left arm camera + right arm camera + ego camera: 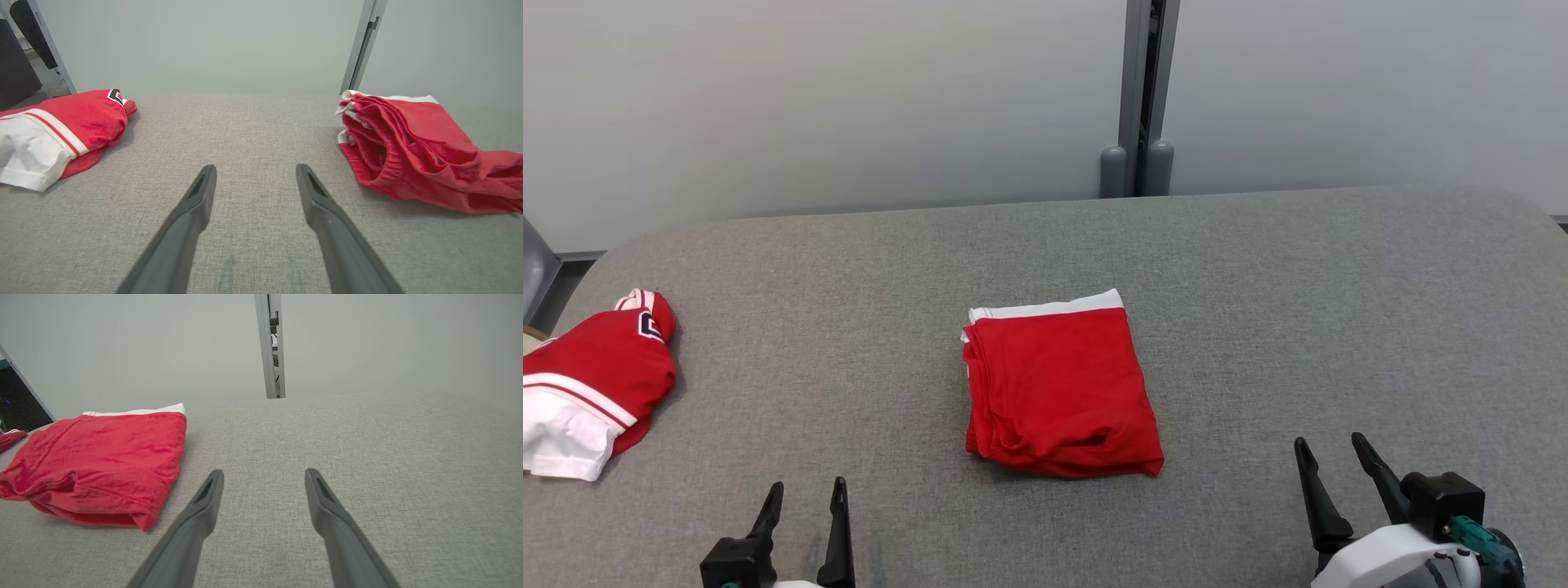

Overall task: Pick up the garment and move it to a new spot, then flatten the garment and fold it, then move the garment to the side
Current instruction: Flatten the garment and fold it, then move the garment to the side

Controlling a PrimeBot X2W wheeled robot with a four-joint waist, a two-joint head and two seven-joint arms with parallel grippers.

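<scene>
Closest to you in the head view are the left gripper and right gripper, both with fingers spread and holding nothing. Between them and farther out on the grey table lies the folded red garment, white band at its far edge and long axis running away from you. Neither arm looks clearly nearer. A second red-and-white garment sits well apart at far left.

From the left wrist, the folded red garment lies ahead and right of the spread fingers, layered edge facing them.

From the right wrist it lies ahead and left (smoother side), so I'd judge the sideways move comes next.
</scene>
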